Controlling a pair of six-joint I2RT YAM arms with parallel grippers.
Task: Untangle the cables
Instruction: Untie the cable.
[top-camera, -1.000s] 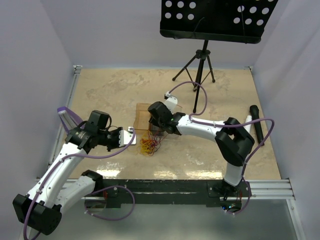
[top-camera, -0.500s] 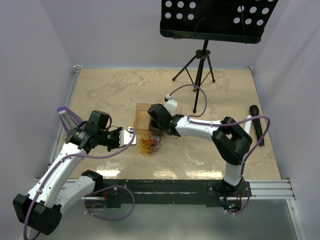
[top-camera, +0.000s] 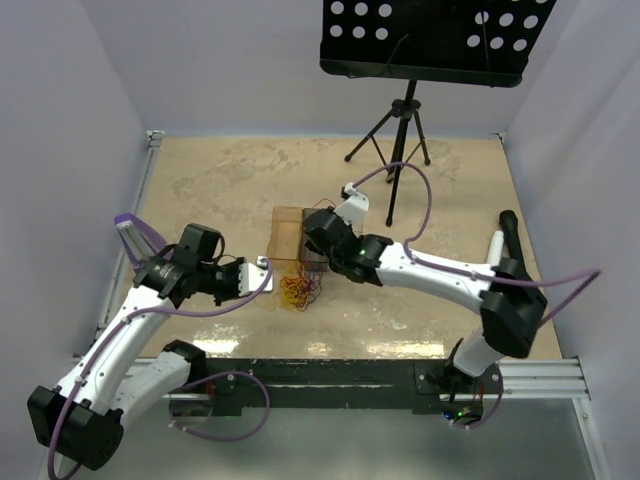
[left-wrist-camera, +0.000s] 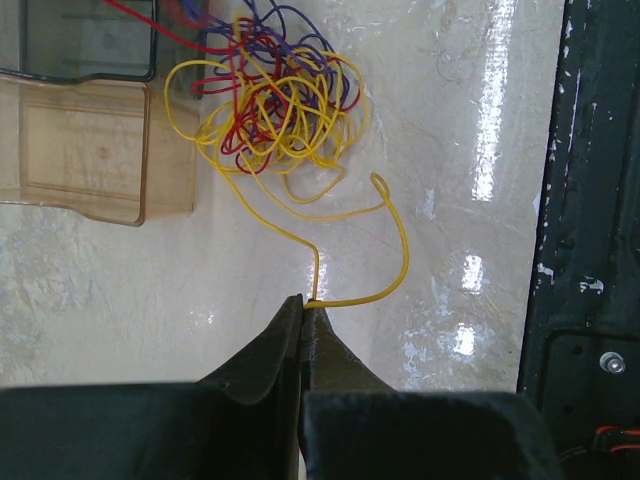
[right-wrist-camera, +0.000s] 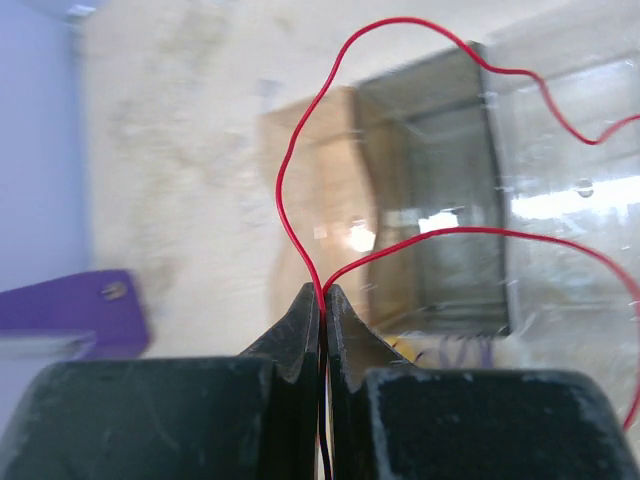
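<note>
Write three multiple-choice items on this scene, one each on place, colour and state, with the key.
1. The cable tangle lies: A) beside the clear box; B) in the far right corner; C) in the far left corner.
2. The left claw pinches a wire that is: A) red; B) yellow; C) purple.
3. The right claw is: A) wide open; B) shut on nothing; C) shut on a red wire.
Key: A, the top view shows it by the box; B, the yellow wire leaves its tips; C, the red wire leaves its closed tips.
</note>
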